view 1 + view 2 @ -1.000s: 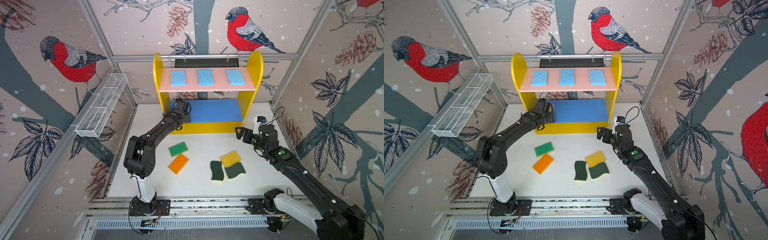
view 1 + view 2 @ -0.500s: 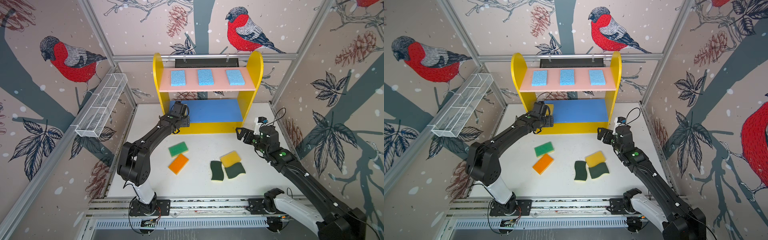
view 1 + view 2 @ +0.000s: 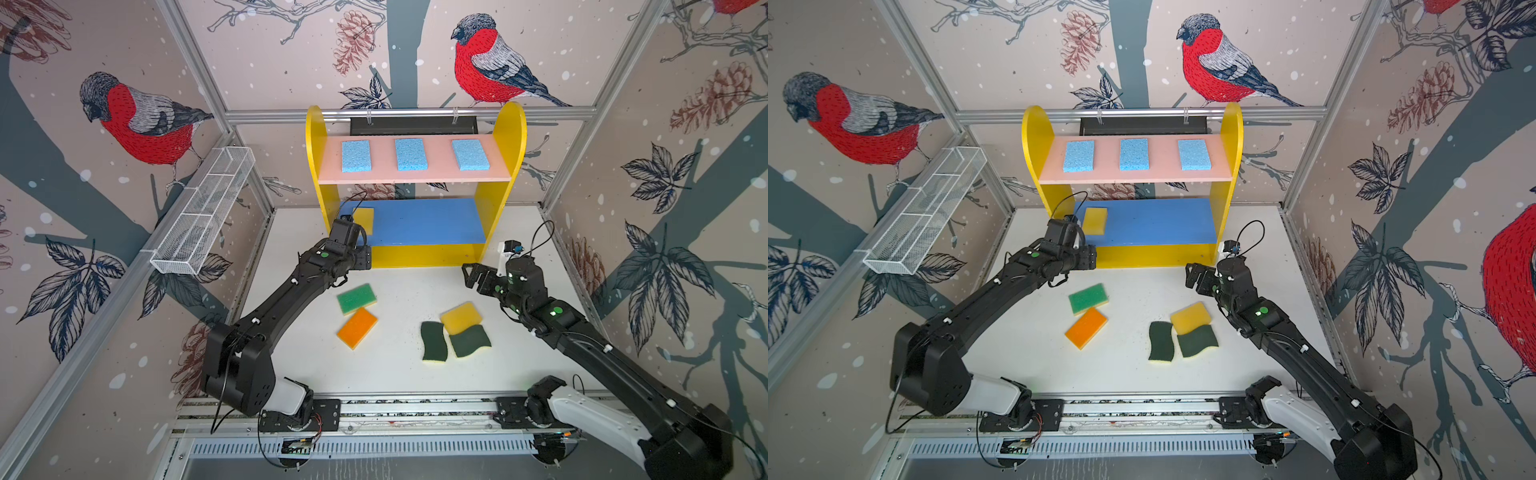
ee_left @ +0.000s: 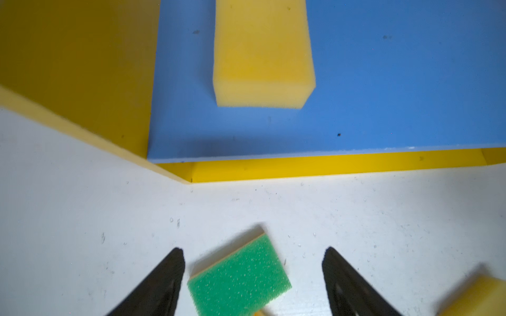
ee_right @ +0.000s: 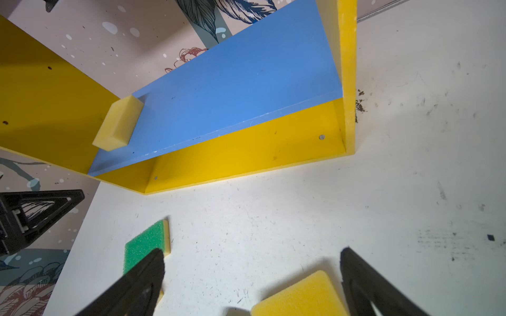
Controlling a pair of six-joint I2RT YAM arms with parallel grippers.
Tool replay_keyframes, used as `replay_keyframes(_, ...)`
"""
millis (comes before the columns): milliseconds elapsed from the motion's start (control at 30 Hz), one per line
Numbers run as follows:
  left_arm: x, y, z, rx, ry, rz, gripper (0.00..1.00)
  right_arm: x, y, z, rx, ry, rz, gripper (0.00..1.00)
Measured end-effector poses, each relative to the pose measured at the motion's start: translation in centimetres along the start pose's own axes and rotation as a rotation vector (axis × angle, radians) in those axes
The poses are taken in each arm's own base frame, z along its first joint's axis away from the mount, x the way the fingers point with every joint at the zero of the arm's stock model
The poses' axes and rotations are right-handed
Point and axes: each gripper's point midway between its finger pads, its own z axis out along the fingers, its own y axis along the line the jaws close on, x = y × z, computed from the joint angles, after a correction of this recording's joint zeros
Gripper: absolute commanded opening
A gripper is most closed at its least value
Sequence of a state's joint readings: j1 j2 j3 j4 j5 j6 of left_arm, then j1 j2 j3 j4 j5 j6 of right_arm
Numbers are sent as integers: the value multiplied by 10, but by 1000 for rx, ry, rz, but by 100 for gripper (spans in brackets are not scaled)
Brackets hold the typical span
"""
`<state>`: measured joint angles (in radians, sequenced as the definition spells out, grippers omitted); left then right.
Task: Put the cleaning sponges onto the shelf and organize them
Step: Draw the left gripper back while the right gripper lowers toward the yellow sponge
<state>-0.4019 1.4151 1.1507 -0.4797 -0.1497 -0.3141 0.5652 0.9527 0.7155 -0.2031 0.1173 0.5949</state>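
Note:
The shelf (image 3: 505,166) holds three light-blue sponges (image 3: 410,154) on its pink top board. A yellow block (image 3: 364,220) (image 4: 262,54) lies at the left end of the blue board (image 3: 428,220). On the table lie a green-topped sponge (image 3: 356,298), an orange-topped one (image 3: 357,328), a yellow block (image 3: 461,318) and two dark-green scourers (image 3: 433,340) (image 3: 470,340). My left gripper (image 3: 360,262) (image 4: 254,250) hangs open and empty over the green-topped sponge (image 4: 241,276), just before the shelf. My right gripper (image 3: 473,276) (image 5: 252,250) is open and empty above the table's yellow block (image 5: 298,295).
A long white wire basket (image 3: 203,216) hangs on the left wall. Patterned walls close in the table (image 3: 407,286) on three sides. The arms' base rail (image 3: 395,409) runs along the front edge.
My left gripper has drawn back out of the shelf toward the table, uncovering the yellow block left on the blue board. The right arm has barely shifted.

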Motion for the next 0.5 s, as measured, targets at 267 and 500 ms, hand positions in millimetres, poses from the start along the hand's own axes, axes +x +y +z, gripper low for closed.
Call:
replay_keyframes(267, 35, 7, -24, 46, 8, -13, 79, 38, 8, -5, 8, 53, 15, 100)
replay_keyframes(500, 83, 8, -29, 111, 65, -42, 79, 76, 14, -14, 10, 105, 22, 100)
